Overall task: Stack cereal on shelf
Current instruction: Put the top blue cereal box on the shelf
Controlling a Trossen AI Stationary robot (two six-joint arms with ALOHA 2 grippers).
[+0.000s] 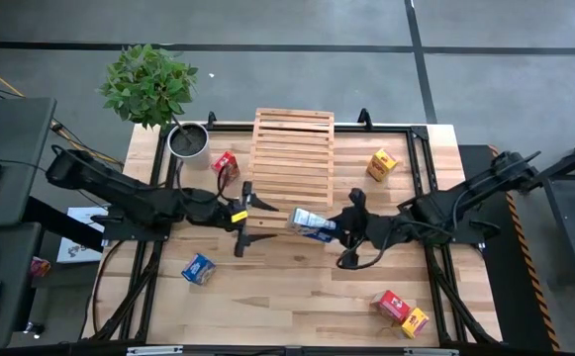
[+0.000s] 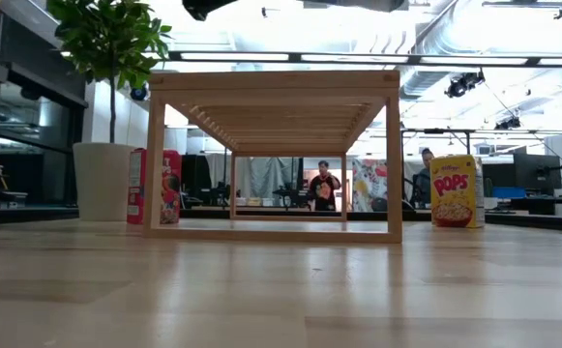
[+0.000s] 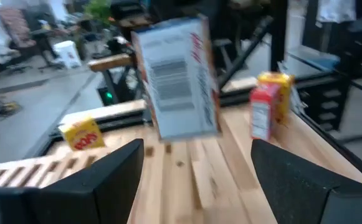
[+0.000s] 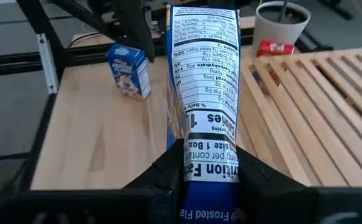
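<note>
With my right gripper [image 4: 209,177] clamped on the blue box [image 1: 312,223] just off the shelf's [image 1: 293,158] near edge (left gripper [image 1: 245,220] spread wide, empty), I'd hand it over to my left gripper.

High: straight down over whole worktop [image 1: 297,287]. Low: level across it, facing shelf [image 2: 273,155]. Wrists: close, facing each other, sharing blue box [image 4: 202,93].

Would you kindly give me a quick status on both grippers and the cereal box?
Left gripper open, empty. Right gripper shut on blue cereal box, at shelf front edge. Nothing blocking the shelf top.
</note>
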